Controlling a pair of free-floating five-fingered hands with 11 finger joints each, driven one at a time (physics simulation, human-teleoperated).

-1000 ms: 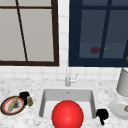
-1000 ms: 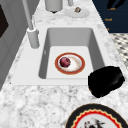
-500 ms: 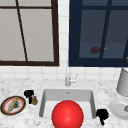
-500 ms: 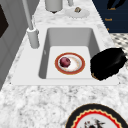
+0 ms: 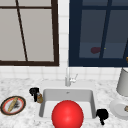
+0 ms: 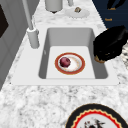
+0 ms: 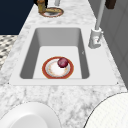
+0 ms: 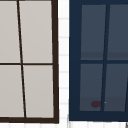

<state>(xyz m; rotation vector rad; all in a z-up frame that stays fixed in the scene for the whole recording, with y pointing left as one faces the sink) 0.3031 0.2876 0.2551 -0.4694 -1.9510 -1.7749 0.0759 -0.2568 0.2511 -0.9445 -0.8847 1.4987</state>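
My left hand hovers just left of the sink, its fingers curled on a small brown bottle-like thing. In the left side view the same hand hangs above the sink's front edge with the brown thing under it. It also shows at the far end in the right side view. My right hand floats at the sink's front right corner. A red-rimmed plate lies in the basin with a dark red fruit on it. A big red ball shape covers the basin in the front view.
A faucet stands behind the sink. A patterned plate with food lies on the left counter. On the right counter are a white plate and a grey canister. Glass-fronted wall cabinets hang behind.
My left hand has risen with the brown thing and moved rightward from the patterned plate toward the sink. The right hand has not moved.
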